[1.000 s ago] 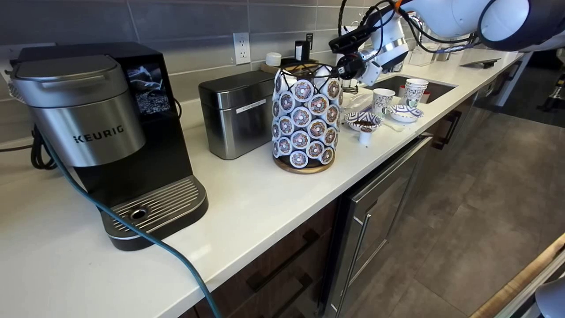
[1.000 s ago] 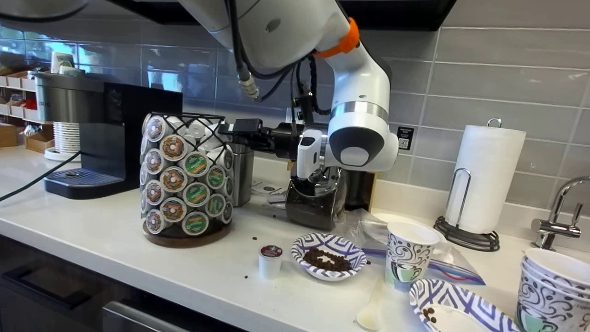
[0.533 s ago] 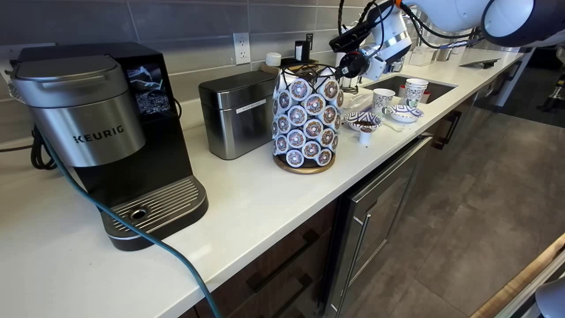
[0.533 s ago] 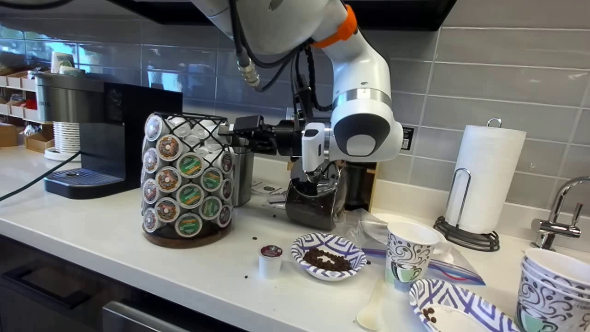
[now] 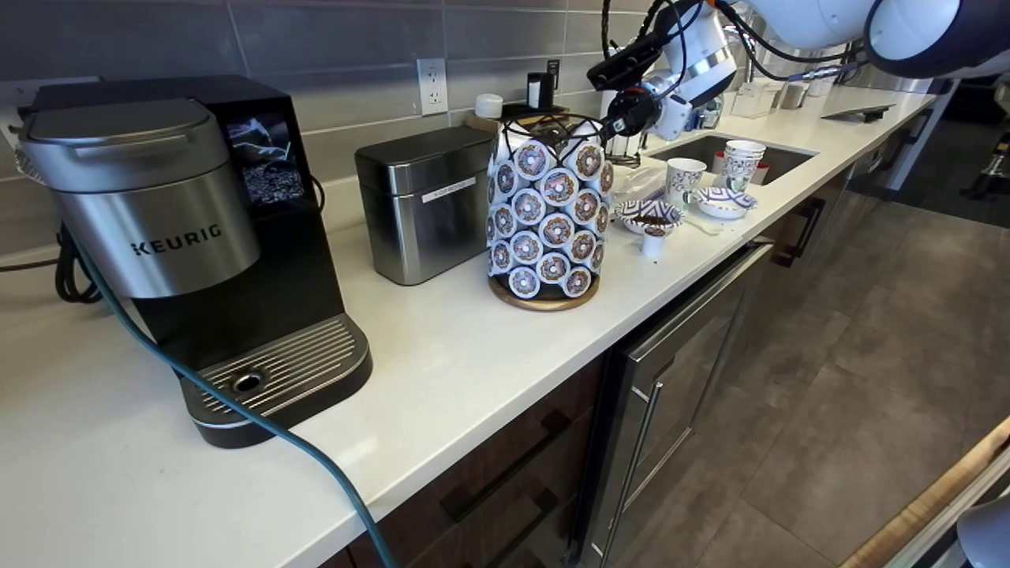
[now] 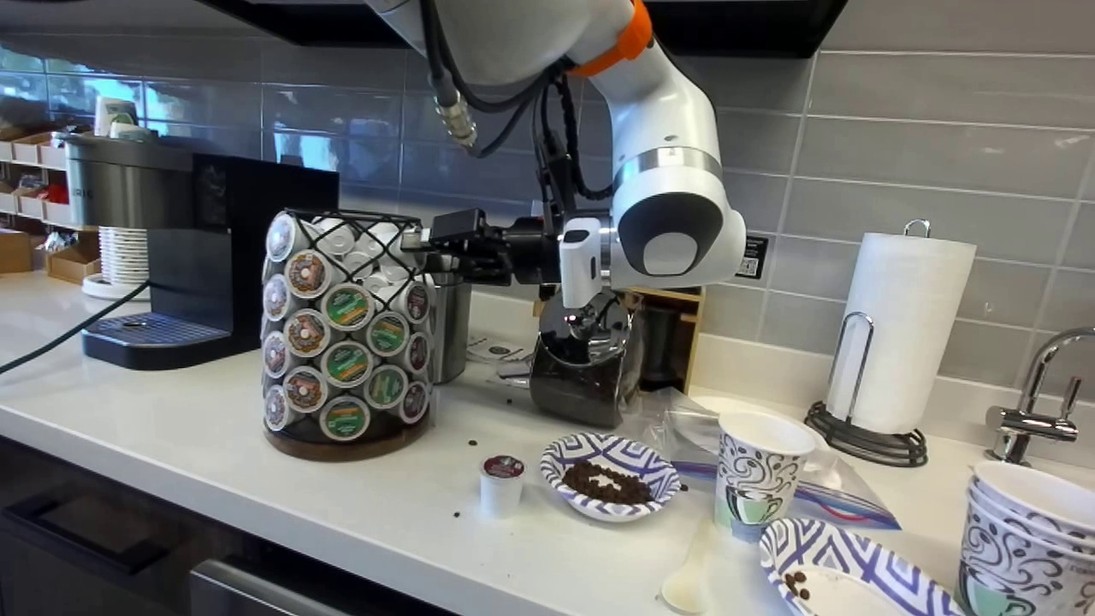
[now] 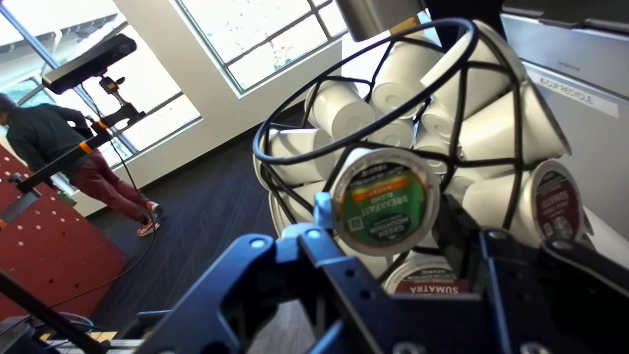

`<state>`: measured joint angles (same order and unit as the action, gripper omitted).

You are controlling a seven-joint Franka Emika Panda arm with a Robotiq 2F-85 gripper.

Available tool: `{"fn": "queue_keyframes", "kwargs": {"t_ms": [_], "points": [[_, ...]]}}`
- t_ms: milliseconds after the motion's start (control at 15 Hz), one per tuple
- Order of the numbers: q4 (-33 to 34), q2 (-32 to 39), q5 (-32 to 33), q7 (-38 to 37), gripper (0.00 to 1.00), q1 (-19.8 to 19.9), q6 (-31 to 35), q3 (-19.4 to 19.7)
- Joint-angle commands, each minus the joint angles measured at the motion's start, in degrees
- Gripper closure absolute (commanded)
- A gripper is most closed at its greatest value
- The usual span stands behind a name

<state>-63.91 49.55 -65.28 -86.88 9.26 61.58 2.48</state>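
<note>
Green, crossed by an orange band, was the round lid of the white plastic coffee pod [image 7: 385,204] found between the jaws of the black gripper [image 7: 388,219]. Lettering on it, upside down in the wrist view, read BREAKFAST BLEND and GREEN MOUNTAIN. The gripper was closed against the pod's two sides and held it at the upper edge of a black wire rack with a round wooden base [image 6: 342,449]. Whether the pod's body was clear of the wires could not be determined.

Two neighbouring white pods with maroon lids [image 7: 557,206] were marked SUMATRA. Beyond the rack, a brushed-metal rectangular bin [image 7: 599,162] bore a white label [image 7: 575,93] reading K-CUP RECYCLE. KEURIG could be read in dark capitals on the silver-and-black coffee machine [image 5: 158,213] in an exterior view. Print on the rack's white pods with brown ring designs [image 5: 557,229] was too small to read.

On the white tabletop [image 6: 376,505] near the rack, a single white pod with a dark red lid [image 6: 501,488] stood upright, its print illegible. Just beside it sat a white paper bowl with a purple zigzag pattern [image 6: 654,470], containing dark brown beans [image 6: 629,490]. A small black sticker [image 6: 753,257] on the grey tiled wall [image 6: 898,154] carried text too fine to make out.
</note>
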Motion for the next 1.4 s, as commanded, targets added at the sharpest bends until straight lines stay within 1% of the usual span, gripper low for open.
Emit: {"fn": "queue_keyframes", "kwargs": {"t_ms": [0, 267, 600, 733, 1000, 1133, 1200, 1267, 1333], "points": [[-1.6, -1.6, 1.9, 0.2, 0.71, -1.5, 1.4, 0.7], [-3.1, -2.8, 2.3, 1.3, 0.71, -2.2, 3.5, 1.2], [-7.7, -5.9, 1.4, 4.9, 0.71, -3.0, 9.8, 1.2], [-9.2, -7.0, 1.1, 6.2, 0.71, -3.1, 11.2, 1.0], [-11.6, -8.6, 1.0, 8.0, 0.71, -3.2, 12.0, 0.9], [-12.2, -8.8, 1.0, 8.6, 0.71, -3.1, 11.3, 0.7], [-12.5, -8.9, 0.9, 8.7, 0.66, -3.1, 10.9, 0.7], [-12.8, -9.0, 0.9, 8.9, 0.71, -3.1, 10.8, 0.7], [-13.0, -9.1, 0.9, 9.0, 0.71, -3.1, 10.7, 0.7]]}}
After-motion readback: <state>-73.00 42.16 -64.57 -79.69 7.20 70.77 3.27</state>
